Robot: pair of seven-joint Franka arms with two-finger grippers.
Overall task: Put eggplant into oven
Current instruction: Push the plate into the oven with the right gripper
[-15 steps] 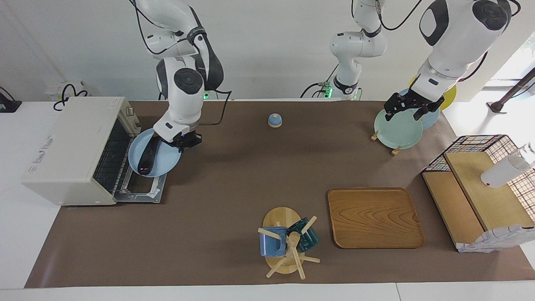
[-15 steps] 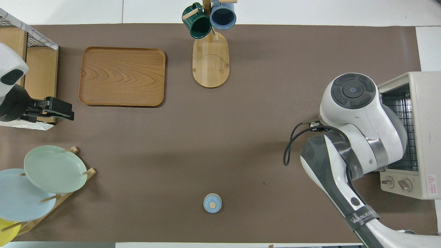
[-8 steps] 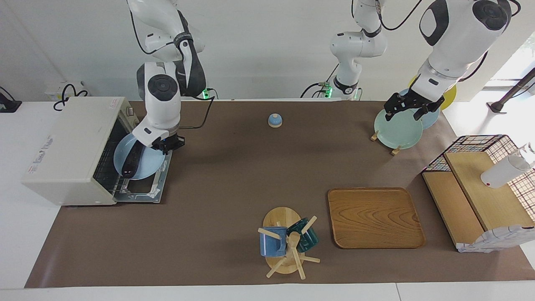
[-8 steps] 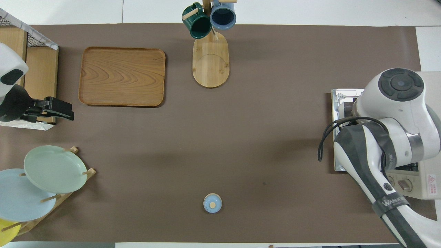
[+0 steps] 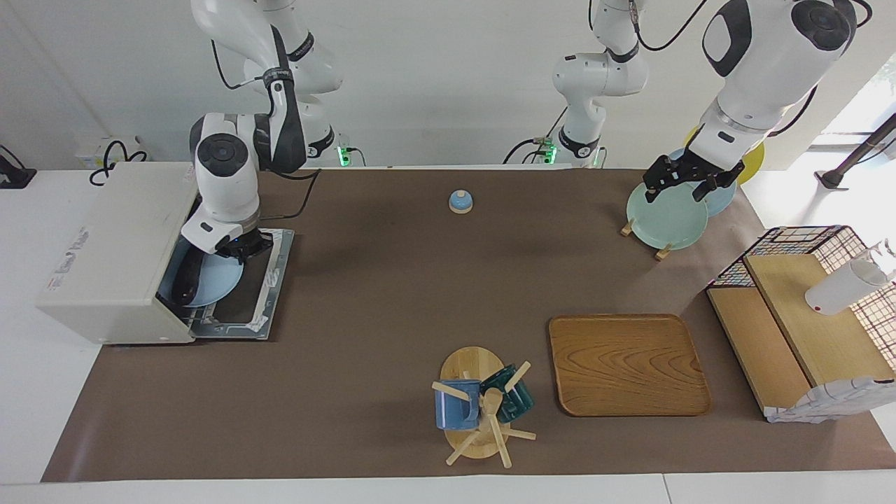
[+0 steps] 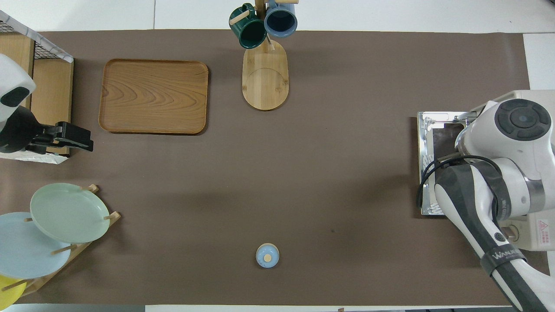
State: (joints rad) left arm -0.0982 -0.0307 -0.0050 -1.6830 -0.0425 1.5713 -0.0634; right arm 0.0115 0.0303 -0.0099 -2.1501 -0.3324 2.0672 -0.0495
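Right gripper (image 5: 238,246) clamps plate (image 5: 217,280) — eggplant (image 5: 184,276) glossy, dark.

You had bright, even light from above. Soft shadows lay on the brown mat (image 5: 392,280) under both arms. Strong daylight came through a window (image 5: 868,91) at the left arm's end and washed that corner pale. Both pictures were sharp, with no blur.
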